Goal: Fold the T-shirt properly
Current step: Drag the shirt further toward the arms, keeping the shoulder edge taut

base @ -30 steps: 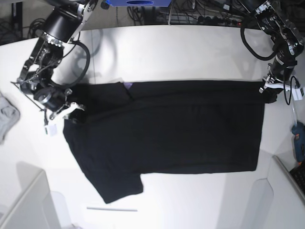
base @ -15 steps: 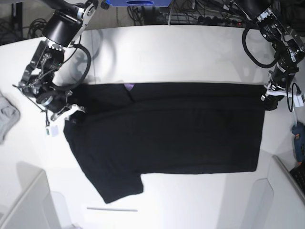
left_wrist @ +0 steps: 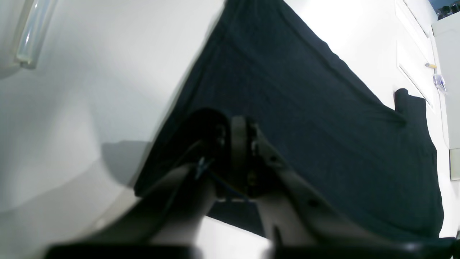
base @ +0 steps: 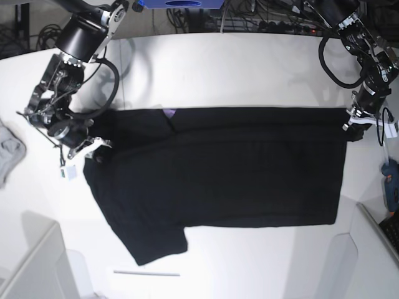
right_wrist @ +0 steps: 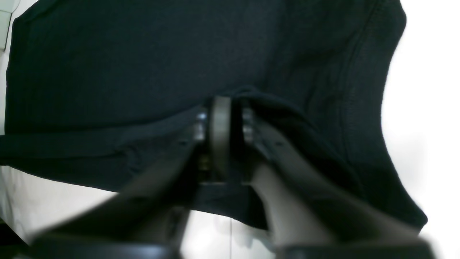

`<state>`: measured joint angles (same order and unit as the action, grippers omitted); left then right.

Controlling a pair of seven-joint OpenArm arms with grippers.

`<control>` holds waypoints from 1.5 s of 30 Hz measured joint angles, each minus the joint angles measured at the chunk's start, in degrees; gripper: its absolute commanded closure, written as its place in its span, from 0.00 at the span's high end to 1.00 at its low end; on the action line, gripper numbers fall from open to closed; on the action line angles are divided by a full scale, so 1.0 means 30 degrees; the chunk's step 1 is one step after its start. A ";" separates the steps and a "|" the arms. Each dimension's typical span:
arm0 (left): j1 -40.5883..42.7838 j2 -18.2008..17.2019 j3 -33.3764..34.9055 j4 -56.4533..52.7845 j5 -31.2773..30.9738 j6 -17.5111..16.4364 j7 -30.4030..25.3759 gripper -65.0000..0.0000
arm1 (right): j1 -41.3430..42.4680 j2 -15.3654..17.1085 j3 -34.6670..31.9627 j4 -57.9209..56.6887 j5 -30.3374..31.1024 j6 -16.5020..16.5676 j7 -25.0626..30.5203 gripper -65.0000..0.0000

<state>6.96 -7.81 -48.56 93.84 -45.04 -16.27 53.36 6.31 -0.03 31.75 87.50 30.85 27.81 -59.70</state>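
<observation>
The black T-shirt [base: 218, 174] lies on the white table with its far edge held up, folded lengthwise, one sleeve pointing to the front left. A purple sliver of print [base: 168, 113] shows at the collar. My right gripper [base: 95, 152] sits at the shirt's left shoulder. In the right wrist view its tips [right_wrist: 233, 100] stand slightly apart, open, with a raised fold of the T-shirt [right_wrist: 125, 64] at them. My left gripper [base: 354, 128] rests at the shirt's far right corner. In the left wrist view its tips [left_wrist: 233, 122] are at a raised fold of the T-shirt [left_wrist: 305, 108]; their gap is unclear.
A small light-grey cloth [base: 9, 152] lies at the table's left edge. A blue tool [base: 391, 187] sits at the right edge. A thin white strip [base: 146, 273] lies near the front. White boxes [base: 31, 268] stand at the front corners.
Both grippers stayed about where they were at the shirt's top edge, and that edge is still raised off the table. The rest of the shirt has not moved.
</observation>
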 measured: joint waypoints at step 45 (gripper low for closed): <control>0.2069 0.0918 -0.3395 -0.2317 0.0007 -0.1209 -0.0131 0.76 | -0.3971 -0.1872 0.3752 0.1151 0.0073 -0.5348 0.2565 0.55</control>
<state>13.17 -5.06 -58.74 86.89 -45.01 -19.90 52.97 -5.61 -5.65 43.00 90.96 31.07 11.77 -52.01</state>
